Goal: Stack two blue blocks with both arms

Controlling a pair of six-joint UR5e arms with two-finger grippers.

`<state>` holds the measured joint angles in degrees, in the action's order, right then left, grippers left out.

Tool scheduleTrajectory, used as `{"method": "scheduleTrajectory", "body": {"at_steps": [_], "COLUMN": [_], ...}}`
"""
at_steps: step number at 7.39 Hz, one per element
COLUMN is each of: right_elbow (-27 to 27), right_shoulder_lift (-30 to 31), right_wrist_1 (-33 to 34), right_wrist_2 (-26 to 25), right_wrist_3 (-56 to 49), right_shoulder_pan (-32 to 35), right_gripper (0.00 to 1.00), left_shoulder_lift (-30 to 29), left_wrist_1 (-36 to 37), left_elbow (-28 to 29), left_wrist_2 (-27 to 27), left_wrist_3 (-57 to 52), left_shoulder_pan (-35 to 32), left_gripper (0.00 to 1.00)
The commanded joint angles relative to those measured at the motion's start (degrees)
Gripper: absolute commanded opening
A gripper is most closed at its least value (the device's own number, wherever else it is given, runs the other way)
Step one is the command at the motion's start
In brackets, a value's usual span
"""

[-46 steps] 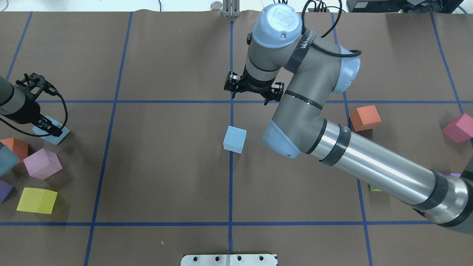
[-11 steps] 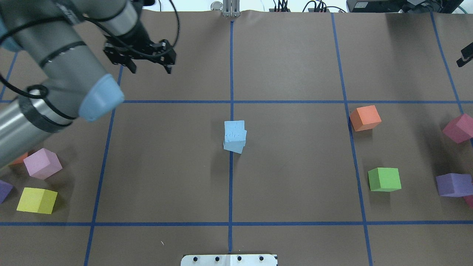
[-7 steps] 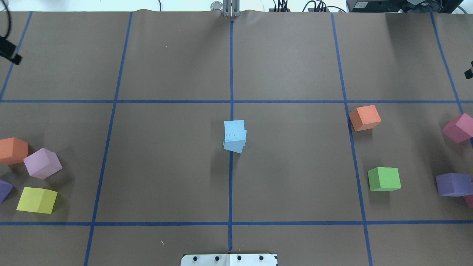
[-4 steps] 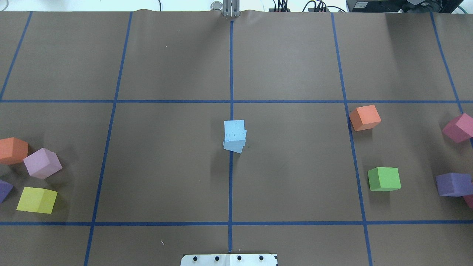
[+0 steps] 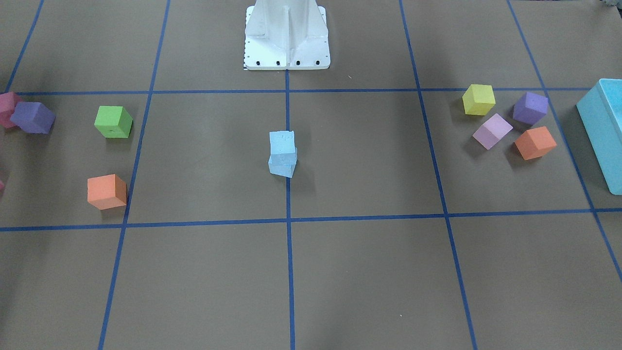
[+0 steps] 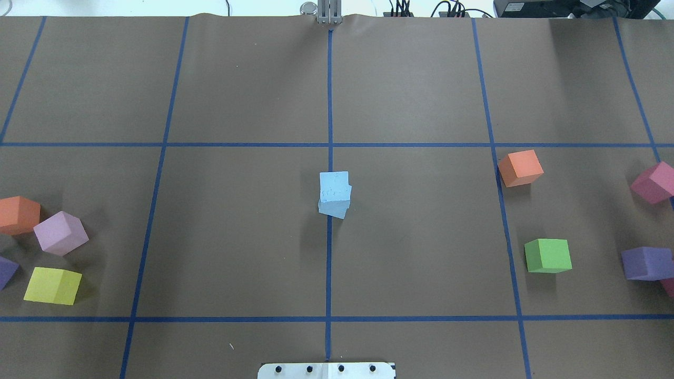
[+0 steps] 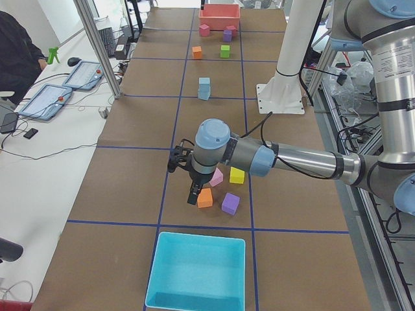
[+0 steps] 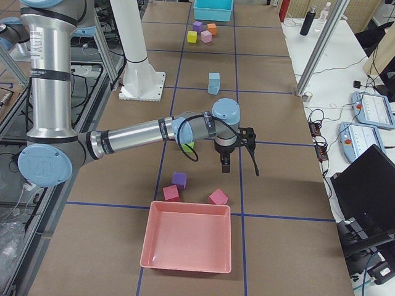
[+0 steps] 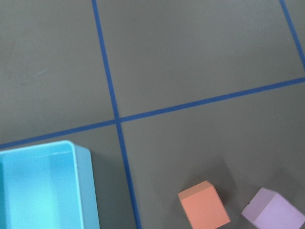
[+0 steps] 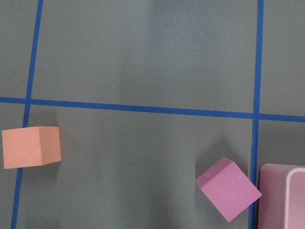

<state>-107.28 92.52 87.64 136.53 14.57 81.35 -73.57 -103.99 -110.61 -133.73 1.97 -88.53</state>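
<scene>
Stack is done: upper pale sky-blue foam cube sits on the lower pale sky-blue foam cube, touching, nothing gripping either. Upper one is twisted slightly against the lower, so the lower's corners show past it. The pair stands mid-table on the brown paper cover, right on the centre blue tape line, well apart from every other cube.

Left arm is out at its own end of the table. The left gripper hangs over a cluster of foam cubes: orange, lilac, yellow, purple, near the large turquoise bin. It shows only in the side view, its fingers wide open.

Right arm is at the opposite end. The right gripper points down over the paper near a purple foam cube and two pink foam cubes, with the pink bin just beyond. Same story: side view only, fingers wide open.

Both grippers are far from the stack.
</scene>
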Motion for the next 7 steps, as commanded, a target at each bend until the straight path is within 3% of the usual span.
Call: {"method": "scheduleTrajectory", "body": {"at_steps": [1,3,7], "right_elbow": [0.14,1.02,2.34], "right_shoulder_lift": [-0.15,-0.15,-1.46], "right_wrist_1": [0.07,0.42,0.51], "right_wrist_2": [-0.13,-1.35,-2.15], "right_wrist_3": [0.54,1.51,1.6], "right_shoulder_pan": [-0.05,-0.05,-0.23], "right_gripper": [1.0,1.0,1.0], "left_shoulder_lift": [1.94,1.67,1.85], "left_wrist_1": [-3.68,-3.06,-3.85], "left_elbow": [2.85,3.38,5.41], "left_wrist_2": [-0.22,-0.05,-0.22], "left_wrist_3": [1.53,8.28,8.58], "left_shoulder_pan": [-0.33,-0.16,-0.24], "left_gripper": [0.98,0.98,0.98]}}
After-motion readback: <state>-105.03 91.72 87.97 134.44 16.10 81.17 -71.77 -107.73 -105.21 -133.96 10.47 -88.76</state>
